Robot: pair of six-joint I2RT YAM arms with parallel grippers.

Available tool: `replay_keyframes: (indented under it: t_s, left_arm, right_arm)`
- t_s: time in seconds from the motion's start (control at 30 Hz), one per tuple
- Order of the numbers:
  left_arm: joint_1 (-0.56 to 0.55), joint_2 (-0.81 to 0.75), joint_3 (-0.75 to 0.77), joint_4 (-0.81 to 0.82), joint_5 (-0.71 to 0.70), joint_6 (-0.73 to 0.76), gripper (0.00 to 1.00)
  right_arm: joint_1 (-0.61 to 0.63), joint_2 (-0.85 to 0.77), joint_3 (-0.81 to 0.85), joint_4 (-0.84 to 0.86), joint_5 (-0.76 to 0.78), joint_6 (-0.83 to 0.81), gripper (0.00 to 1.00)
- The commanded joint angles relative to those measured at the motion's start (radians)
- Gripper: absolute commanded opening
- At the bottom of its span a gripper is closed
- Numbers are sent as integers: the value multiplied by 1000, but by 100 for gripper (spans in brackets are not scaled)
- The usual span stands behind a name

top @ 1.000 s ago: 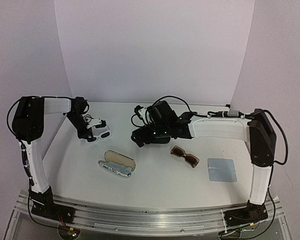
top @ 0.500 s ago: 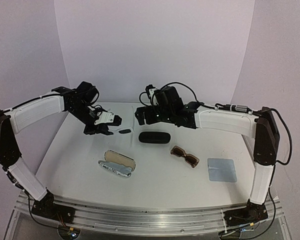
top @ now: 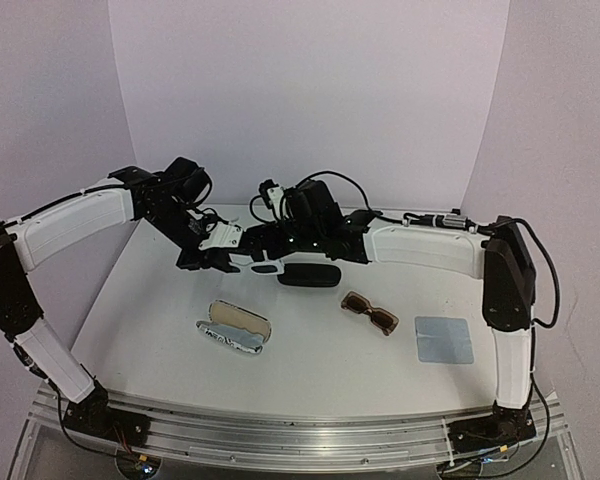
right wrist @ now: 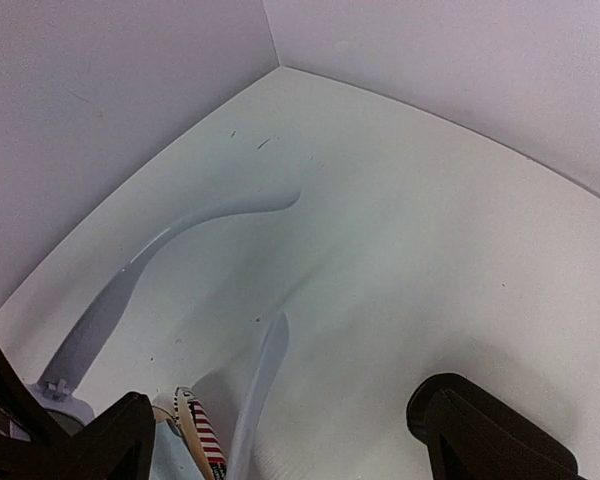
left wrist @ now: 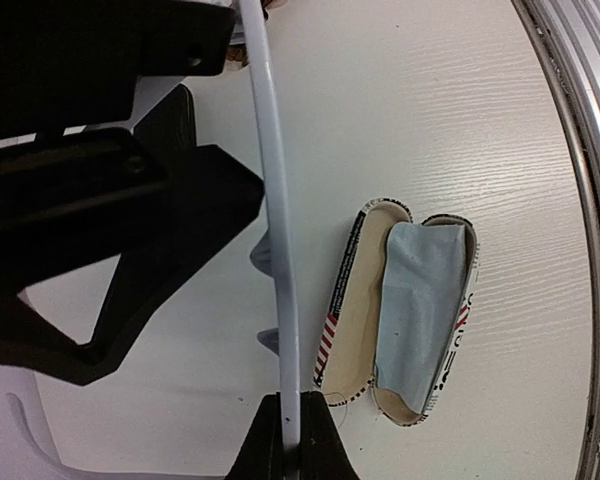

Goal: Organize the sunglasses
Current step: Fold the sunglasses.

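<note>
My left gripper (top: 212, 252) is shut on the front frame of the white-framed sunglasses (top: 255, 263) and holds them above the table's middle-left. In the left wrist view the fingertips (left wrist: 288, 450) pinch the white front frame, seen edge-on. My right gripper (top: 270, 243) is open right beside the white pair. In the right wrist view its gripper (right wrist: 290, 440) stands wide open, and a white temple arm (right wrist: 265, 375) lies between the fingers without touching them. The brown sunglasses (top: 369, 313) lie on the table at the right.
An open white striped case (top: 234, 328) with a light-blue cloth (left wrist: 420, 295) inside lies front-left, below my left gripper. A closed black case (top: 310, 275) sits in the middle. A square light-blue cloth (top: 445, 340) lies at the right. Walls stand at the back and sides.
My left gripper carried the white sunglasses right, toward the middle. My right gripper left the black case on the table, rose, then moved left to the white pair.
</note>
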Motion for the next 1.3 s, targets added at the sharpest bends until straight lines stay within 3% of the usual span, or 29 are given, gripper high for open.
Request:
replay_keyframes:
  t_s: [0.0, 0.23, 0.4, 0.53, 0.63, 0.7, 0.97, 1.1, 1.27]
  left_arm:
    - [4, -45, -3, 65, 5, 0, 0]
    - [4, -42, -69, 63, -24, 11, 0]
    - [4, -42, -66, 75, -29, 2, 0]
    - [4, -51, -73, 87, -28, 7, 0]
    - [4, -62, -79, 97, -27, 15, 0]
    - [4, -70, -84, 108, -26, 19, 0]
    - [4, -68, -74, 124, -23, 21, 0]
    - [4, -68, -70, 122, -22, 13, 0]
    - [4, -68, -68, 88, -5, -17, 0]
  right_arm:
    - [12, -33, 33, 5, -47, -8, 96]
    - [8, -108, 107, 3, -80, -57, 98]
    - [-36, -164, 10, 2, -16, 30, 97]
    - [-65, -167, -89, -58, 70, 91, 83]
    - [-69, -118, -91, -118, 28, 115, 70]
    - [-69, -87, -76, -129, -35, 123, 67]
    - [-13, 39, 72, -129, -289, 36, 67]
    - [-6, 36, 79, -129, -289, -11, 71]
    - [-69, -62, -30, -121, -230, 33, 79]
